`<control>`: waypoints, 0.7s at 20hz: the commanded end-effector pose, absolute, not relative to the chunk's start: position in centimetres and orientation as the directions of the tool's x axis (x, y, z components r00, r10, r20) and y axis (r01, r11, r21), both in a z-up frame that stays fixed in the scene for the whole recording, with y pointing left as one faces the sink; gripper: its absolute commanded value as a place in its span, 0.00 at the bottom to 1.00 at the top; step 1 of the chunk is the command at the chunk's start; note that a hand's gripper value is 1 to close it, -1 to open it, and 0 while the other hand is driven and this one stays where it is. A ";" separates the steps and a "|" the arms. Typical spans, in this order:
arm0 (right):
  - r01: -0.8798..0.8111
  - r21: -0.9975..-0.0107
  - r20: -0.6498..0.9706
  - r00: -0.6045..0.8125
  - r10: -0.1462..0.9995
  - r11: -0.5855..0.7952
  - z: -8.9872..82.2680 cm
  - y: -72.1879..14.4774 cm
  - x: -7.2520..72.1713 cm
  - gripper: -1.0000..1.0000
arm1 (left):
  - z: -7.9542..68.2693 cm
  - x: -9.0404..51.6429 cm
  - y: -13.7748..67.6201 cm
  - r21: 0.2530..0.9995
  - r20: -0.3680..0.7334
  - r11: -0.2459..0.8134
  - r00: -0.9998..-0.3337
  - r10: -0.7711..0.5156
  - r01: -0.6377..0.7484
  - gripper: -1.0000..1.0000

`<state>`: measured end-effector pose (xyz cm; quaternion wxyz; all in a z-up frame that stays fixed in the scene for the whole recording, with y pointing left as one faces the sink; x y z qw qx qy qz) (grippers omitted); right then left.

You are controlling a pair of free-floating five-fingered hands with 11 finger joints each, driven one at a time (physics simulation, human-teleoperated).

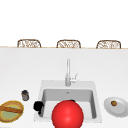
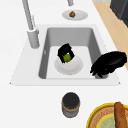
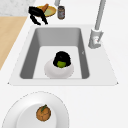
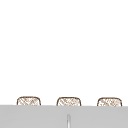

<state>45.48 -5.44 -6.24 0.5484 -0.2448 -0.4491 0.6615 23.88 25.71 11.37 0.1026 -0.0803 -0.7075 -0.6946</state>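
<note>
black fingers of the right hand (image 2: 65, 52) curl round a small round green fruit (image 2: 66, 57), clamped on it just above a round white plate (image 2: 72, 68) that lies on the floor of the grey sink basin (image 2: 51, 37), near the middle of the left side frame. in the right side view the same hand (image 3: 62, 57) sits over the fruit (image 3: 60, 64) at the centre, with the plate (image 3: 51, 71) under it. the left hand (image 2: 108, 63) hangs at the right of the left side frame, over the near rim of the sink, its fingers drooping loose and apart, holding nothing; in the front view it shows (image 1: 38, 106) at the lower left of the basin. a large red ball (image 1: 67, 114) covers the lower middle of the front frame. a dark glass jar (image 2: 71, 104) stands on the white table (image 2: 30, 105) at the bottom, beside a yellow patterned plate with a brown stick-shaped food. at the top, a second white plate (image 2: 80, 16) carries a brown nut-like ball (image 2: 72, 14). a grey metal tap (image 2: 31, 30) rises at the upper left.
</note>
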 end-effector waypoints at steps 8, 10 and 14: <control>-0.482 -0.876 0.164 -0.253 0.953 0.023 2.4 -9.2 44.9 1.00 | 11.4 23.9 25.7 0.966 0.257 0.022 -0.966 -0.029 0.256 0.50; -0.491 -0.871 0.168 -0.240 0.956 0.030 4.0 -9.6 44.3 1.00 | 11.4 23.9 25.7 0.966 0.257 0.022 -0.966 -0.029 0.256 0.50; -0.489 -0.872 0.177 -0.246 0.953 0.036 7.3 -10.8 44.0 1.00 | 11.4 23.9 25.7 0.966 0.257 0.022 -0.966 -0.029 0.256 0.50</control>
